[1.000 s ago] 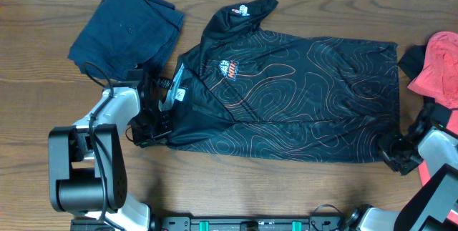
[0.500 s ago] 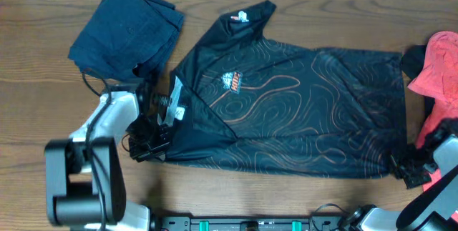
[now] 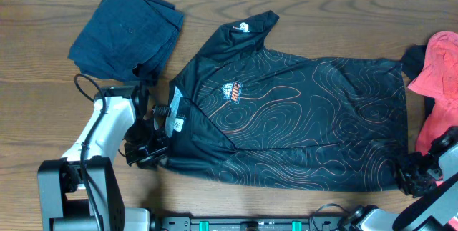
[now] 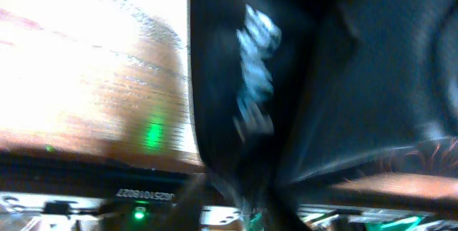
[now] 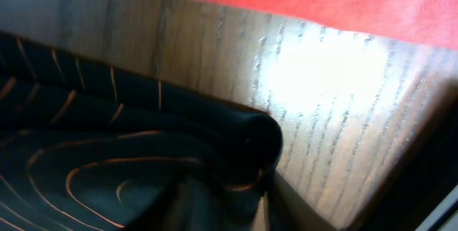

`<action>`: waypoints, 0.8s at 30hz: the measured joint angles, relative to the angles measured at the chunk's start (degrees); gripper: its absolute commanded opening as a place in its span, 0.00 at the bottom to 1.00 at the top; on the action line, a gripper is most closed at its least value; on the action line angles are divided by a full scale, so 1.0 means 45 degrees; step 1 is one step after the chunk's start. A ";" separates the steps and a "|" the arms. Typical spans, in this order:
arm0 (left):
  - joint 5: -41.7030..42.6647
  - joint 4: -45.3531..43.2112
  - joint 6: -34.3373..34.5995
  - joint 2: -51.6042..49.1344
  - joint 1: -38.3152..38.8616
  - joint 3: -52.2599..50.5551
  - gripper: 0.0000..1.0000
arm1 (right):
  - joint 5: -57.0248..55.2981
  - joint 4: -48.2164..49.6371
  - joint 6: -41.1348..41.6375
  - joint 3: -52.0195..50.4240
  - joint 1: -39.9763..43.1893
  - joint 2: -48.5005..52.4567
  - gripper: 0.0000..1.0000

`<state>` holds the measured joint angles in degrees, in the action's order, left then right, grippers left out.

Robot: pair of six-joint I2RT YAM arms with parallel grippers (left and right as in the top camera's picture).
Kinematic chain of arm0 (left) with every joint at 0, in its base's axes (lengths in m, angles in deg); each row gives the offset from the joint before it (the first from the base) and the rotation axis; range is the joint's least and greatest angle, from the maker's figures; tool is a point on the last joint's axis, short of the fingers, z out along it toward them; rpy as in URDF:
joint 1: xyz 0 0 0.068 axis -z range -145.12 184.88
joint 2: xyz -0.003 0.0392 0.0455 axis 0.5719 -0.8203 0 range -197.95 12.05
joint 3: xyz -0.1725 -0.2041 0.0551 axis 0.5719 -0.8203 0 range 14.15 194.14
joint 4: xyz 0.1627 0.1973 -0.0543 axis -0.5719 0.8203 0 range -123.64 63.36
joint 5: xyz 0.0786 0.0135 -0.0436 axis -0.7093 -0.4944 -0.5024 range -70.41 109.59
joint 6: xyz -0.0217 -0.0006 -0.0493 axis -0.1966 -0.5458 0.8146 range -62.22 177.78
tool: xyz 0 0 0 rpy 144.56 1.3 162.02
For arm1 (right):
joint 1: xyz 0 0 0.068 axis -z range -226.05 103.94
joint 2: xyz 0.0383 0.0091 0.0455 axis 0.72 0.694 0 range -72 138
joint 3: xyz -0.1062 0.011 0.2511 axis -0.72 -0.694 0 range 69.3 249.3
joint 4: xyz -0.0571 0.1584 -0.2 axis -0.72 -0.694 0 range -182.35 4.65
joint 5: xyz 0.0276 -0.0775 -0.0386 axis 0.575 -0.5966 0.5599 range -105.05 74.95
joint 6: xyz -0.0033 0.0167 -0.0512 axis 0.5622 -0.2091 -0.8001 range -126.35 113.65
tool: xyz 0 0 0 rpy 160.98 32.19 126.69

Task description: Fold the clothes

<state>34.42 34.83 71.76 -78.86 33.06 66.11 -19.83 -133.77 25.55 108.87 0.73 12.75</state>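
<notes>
Left hand (image 3: 149, 151) is at the collar end of the jersey (image 3: 300, 116), against the near-left edge of the fabric. The left wrist view is blurred and partly filled with black cloth, so it cannot be told whether this hand is spread, pressed together or pinching the fabric.

Right hand (image 3: 417, 179) is at the hem end, just beside the jersey's near-right corner. The right wrist view shows that corner bunched into a rounded fold on the wood. The fingers are not clear there, so the state of this hand cannot be told either.

Jersey position: spread flat across the middle of the surface (image 3: 43, 102), with the collar to the left and the hem to the right. One sleeve (image 3: 247, 22) points toward the far edge. The chest logo (image 3: 230, 92) faces up, and a white label (image 3: 174, 116) shows at the collar.

Other items: a navy garment (image 3: 125, 34) lies folded at the far left, close to the jersey's shoulder. A coral-red garment (image 3: 440, 63) lies at the right edge, just beside the hem.
</notes>
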 measured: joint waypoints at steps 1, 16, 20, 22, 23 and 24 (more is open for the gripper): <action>-0.0010 0.0024 0.0024 0.0000 0.0000 0.0000 0.56 | -0.0034 -0.0005 -0.0029 0.0015 0.0024 -0.0073 0.46; -0.0034 0.0865 -0.0928 0.0000 0.0325 0.3667 0.52 | 0.6154 0.0675 -0.2929 0.2934 -0.0262 -0.0758 0.48; 0.0005 -0.0976 -0.1889 0.0000 0.1282 0.5965 0.52 | 0.7529 0.0665 -0.3429 0.3653 -0.1107 -0.0758 0.50; -0.0005 -0.2137 -0.2239 -0.0024 0.1870 0.6781 0.53 | 0.7902 0.0670 -0.3633 0.3954 -0.1715 -0.0758 0.51; -0.0029 -0.2579 -0.2375 -0.0078 0.2098 0.7072 0.53 | 0.8038 0.0695 -0.3706 0.4056 -0.2021 -0.0758 0.52; -0.0039 -0.2987 -0.2526 -0.0262 0.2385 0.7427 0.53 | 0.8145 0.0699 -0.3769 0.4129 -0.2268 -0.0758 0.52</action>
<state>34.25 21.39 60.39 -80.04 43.79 99.53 16.83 -130.62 8.59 127.45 -9.48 9.34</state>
